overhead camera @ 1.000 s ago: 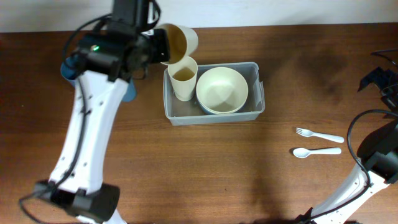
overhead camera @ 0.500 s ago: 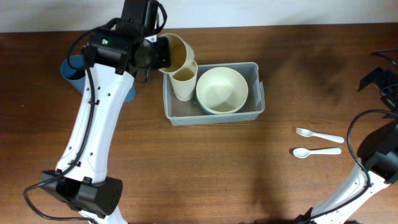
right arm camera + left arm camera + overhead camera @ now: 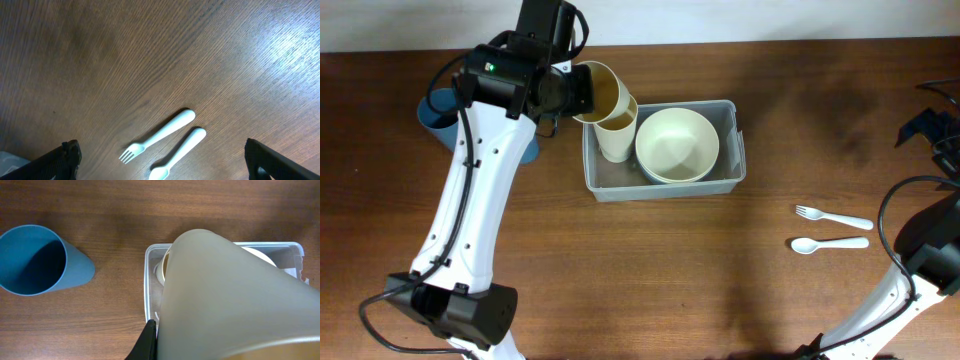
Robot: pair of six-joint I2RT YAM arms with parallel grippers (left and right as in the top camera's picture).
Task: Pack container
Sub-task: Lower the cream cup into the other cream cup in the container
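The clear container (image 3: pixel 662 189) stands at the table's middle back and holds a cream bowl (image 3: pixel 677 145) and an upright cream cup (image 3: pixel 614 137) in its left end. My left gripper (image 3: pixel 572 92) is shut on a second cream cup (image 3: pixel 603 90), tilted, its base just over the upright cup. In the left wrist view this held cup (image 3: pixel 235 300) fills the lower right of the frame, one black finger (image 3: pixel 148 341) lies against its side, and the container's rim (image 3: pixel 148 275) shows beneath it. My right gripper (image 3: pixel 162 150) is wide open, high above the fork and spoon.
A blue cup (image 3: pixel 37 260) appears to lie on its side left of the container, partly hidden under my left arm in the overhead view (image 3: pixel 433 108). A white fork (image 3: pixel 833 217) and a white spoon (image 3: pixel 828 243) lie at the right.
My left gripper has brought the held cream cup nearer and lower, from behind the container's left corner to just over the upright cup. The right arm has not moved.
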